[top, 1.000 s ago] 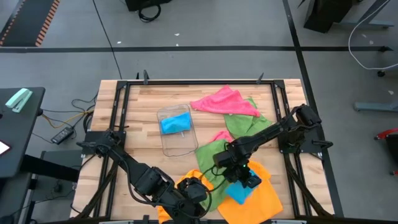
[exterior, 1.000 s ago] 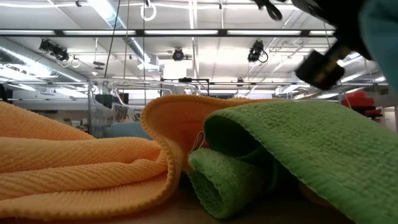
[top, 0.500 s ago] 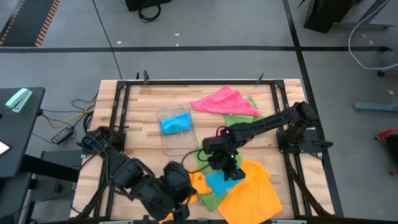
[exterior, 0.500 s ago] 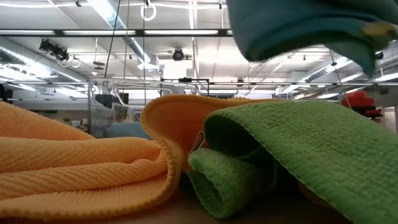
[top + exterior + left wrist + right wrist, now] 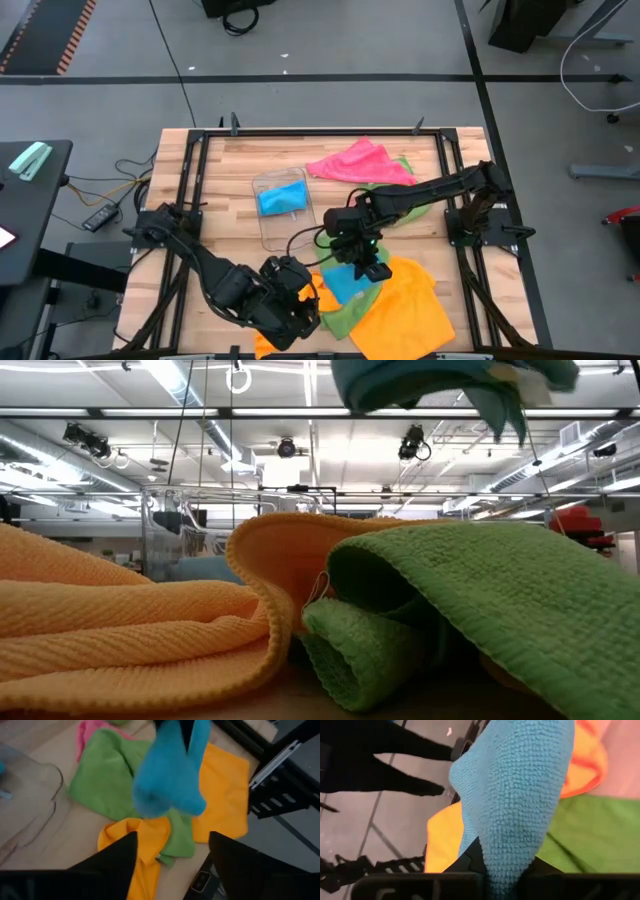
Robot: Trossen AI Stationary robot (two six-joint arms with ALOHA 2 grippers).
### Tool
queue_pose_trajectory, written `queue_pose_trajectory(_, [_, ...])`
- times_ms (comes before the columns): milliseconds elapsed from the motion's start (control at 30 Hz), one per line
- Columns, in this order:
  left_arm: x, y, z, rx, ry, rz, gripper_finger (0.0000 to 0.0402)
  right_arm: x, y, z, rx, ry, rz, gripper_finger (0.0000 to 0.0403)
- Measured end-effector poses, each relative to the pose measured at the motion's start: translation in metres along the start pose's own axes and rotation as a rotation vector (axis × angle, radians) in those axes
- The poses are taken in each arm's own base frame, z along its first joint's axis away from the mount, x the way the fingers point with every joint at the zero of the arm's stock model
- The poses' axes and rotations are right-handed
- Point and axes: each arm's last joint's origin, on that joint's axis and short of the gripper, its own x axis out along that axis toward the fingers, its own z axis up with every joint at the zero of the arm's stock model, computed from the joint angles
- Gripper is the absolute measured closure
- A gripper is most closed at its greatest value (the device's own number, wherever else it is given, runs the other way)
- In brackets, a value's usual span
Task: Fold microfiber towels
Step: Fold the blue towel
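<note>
Above the middle of the wooden table (image 5: 220, 170), the right gripper (image 5: 362, 262) is clamped on a sky-blue towel (image 5: 348, 283), which hangs from its closed fingers clear of the cloths beneath; the right wrist view shows the blue weave (image 5: 515, 795) pinched between the two dark fingers, and the low view catches only its lower edge (image 5: 440, 385) at the top of the scene. Near the front edge, the left gripper (image 5: 300, 300) hovers over an orange towel (image 5: 405, 310) with its fingers (image 5: 112, 860) spread apart and nothing between them (the left wrist view looks past them at the dangling blue towel (image 5: 170, 775)). A green towel (image 5: 335, 245) lies crumpled beside the orange one, partly overlapping it, and in the low view its folded edge (image 5: 450, 590) rests against the orange folds (image 5: 130, 630). Farther back a pink towel (image 5: 358, 165) lies bunched on another green cloth (image 5: 385, 195). A clear plastic tray (image 5: 283, 225) sits left of centre with another blue cloth (image 5: 281, 198) inside.
</note>
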Motion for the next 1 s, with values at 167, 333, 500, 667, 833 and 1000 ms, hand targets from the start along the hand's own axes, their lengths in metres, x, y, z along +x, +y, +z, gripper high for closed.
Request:
queue_pose_trajectory(167, [0.014,0.000,-0.011,-0.029,-0.041,0.017,0.0113,-0.024,0.011,-0.001,-0.034,-0.062,-0.042,0.0367])
queue_pose_trajectory(333, [0.030,-0.004,-0.014,-0.055,-0.131,-0.012,0.0111,-0.046,0.025,-0.006,-0.057,-0.119,-0.092,0.0367])
queue_pose_trajectory(500, [0.037,-0.007,-0.004,0.037,-0.181,-0.038,0.0111,-0.065,0.043,-0.014,-0.099,-0.167,-0.090,0.0367])
queue_pose_trajectory(667, [0.037,-0.006,0.012,0.147,-0.215,-0.026,0.0111,-0.080,0.065,-0.027,-0.147,-0.172,-0.089,0.0367])
queue_pose_trajectory(833, [0.043,-0.002,0.023,0.145,-0.226,-0.014,0.0111,-0.083,0.086,-0.041,-0.214,-0.119,-0.138,0.0367])
queue_pose_trajectory(1000, [0.047,-0.010,0.040,0.202,-0.260,-0.126,0.0111,-0.073,0.101,-0.044,-0.303,-0.090,-0.144,0.0367])
